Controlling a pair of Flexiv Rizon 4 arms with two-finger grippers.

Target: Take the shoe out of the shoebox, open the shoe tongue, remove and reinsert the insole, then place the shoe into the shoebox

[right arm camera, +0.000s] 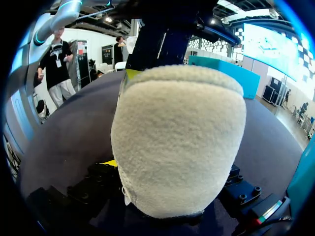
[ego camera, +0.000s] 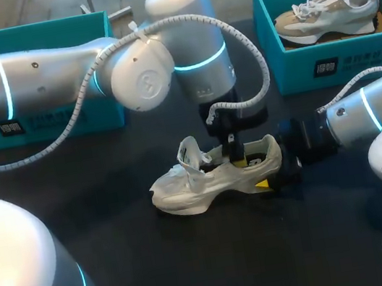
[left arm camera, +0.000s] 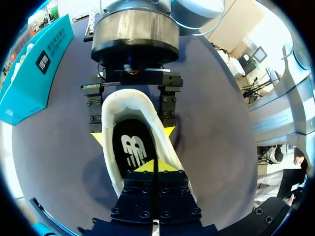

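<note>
Nearest on the black table top (ego camera: 160, 265): cream-white sneaker with a chunky sole (ego camera: 205, 181), lying on its sole at mid-table, outside both boxes. Toe points towards the left arm's side, heel towards the right arm's. Tongue stands up, pulled forward, so the mouth is open.

Right gripper (ego camera: 278, 172): low at the heel. In the left wrist view its two fingers straddle the heel collar (left arm camera: 110, 105), one against each side wall, yellow tips showing outside the shoe. Jaws pinching the heel. From the right wrist the fuzzy heel back (right arm camera: 182, 142) fills the view just ahead of the fingers.

Left gripper (ego camera: 235, 152): comes down from above into the shoe mouth. Left wrist view: yellow tips (left arm camera: 155, 167) pressed together, held above the black insole with a white logo (left arm camera: 132, 147), which lies flat inside the shoe. Cannot tell whether any insole edge is caught between them.

Far edge: teal cardboard shoebox on the left (ego camera: 92, 119), mostly hidden behind the left arm. Teal cardboard shoebox on the right (ego camera: 375, 57), open, holding a second beige-and-white sneaker (ego camera: 330, 11) on its side.
</note>
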